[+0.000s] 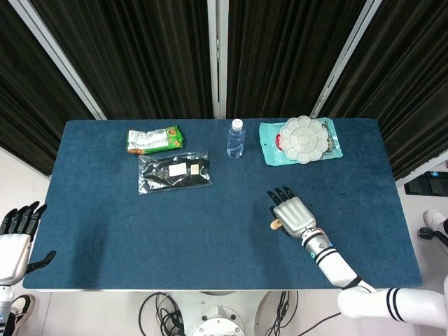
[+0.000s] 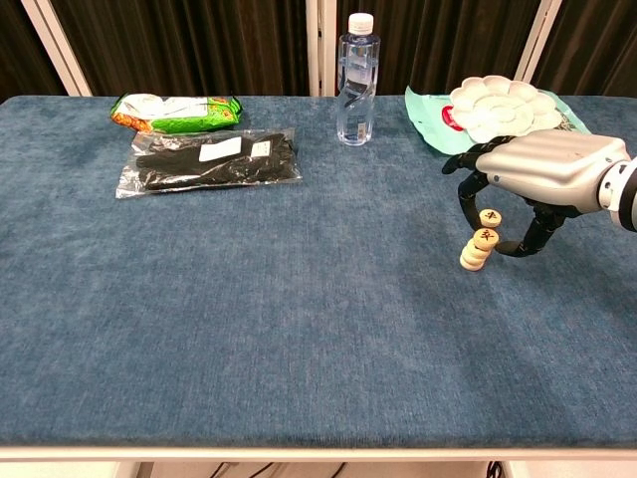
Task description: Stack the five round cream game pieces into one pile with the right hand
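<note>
A short pile of round cream game pieces (image 2: 475,255) stands on the blue table at right. Its top piece (image 2: 485,237) sits a little off-centre, between a finger and the thumb of my right hand (image 2: 542,167), which arches over the pile and pinches that piece. One more cream piece (image 2: 490,217) lies on the cloth just behind the pile, under the hand. From the head view the right hand (image 1: 292,213) covers most of the pile, with only one cream piece (image 1: 275,225) showing at its left edge. My left hand (image 1: 14,234) hangs off the table's left side, fingers apart and holding nothing.
A water bottle (image 2: 356,78) stands at the back centre. A white flower-shaped palette (image 2: 498,108) lies on a green packet behind the right hand. A green snack bag (image 2: 174,110) and a black item in clear plastic (image 2: 211,157) lie at back left.
</note>
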